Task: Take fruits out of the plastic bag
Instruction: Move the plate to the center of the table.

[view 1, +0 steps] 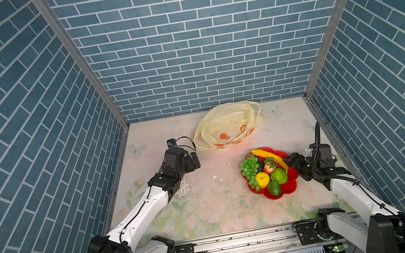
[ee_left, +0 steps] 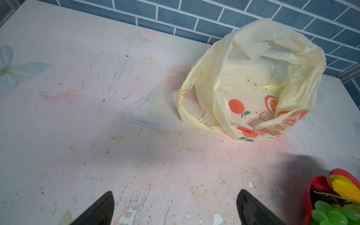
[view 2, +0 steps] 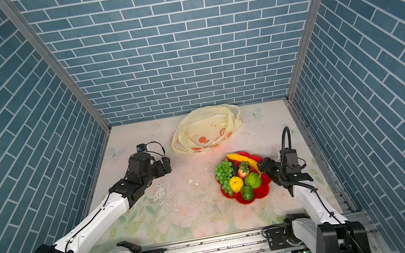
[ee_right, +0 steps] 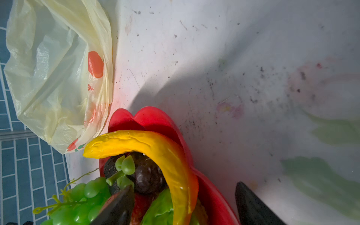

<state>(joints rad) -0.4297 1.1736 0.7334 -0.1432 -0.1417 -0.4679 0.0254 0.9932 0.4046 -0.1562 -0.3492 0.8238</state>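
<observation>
Fingers (ee_left: pixel 251 206) of left gripper (ee_left: pixel 176 191) spread, empty; right gripper (ee_right: pixel 184 185) parted astride banana (ee_right: pixel 152 140) (one end cut off).

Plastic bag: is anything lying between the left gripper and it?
Nothing visible. In the left wrist view only bare, scuffed table lies between the open left gripper and the plastic bag; the red plate of fruits sits off that line.

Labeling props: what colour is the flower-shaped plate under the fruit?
Red: the plate shows best in a top view.
</observation>
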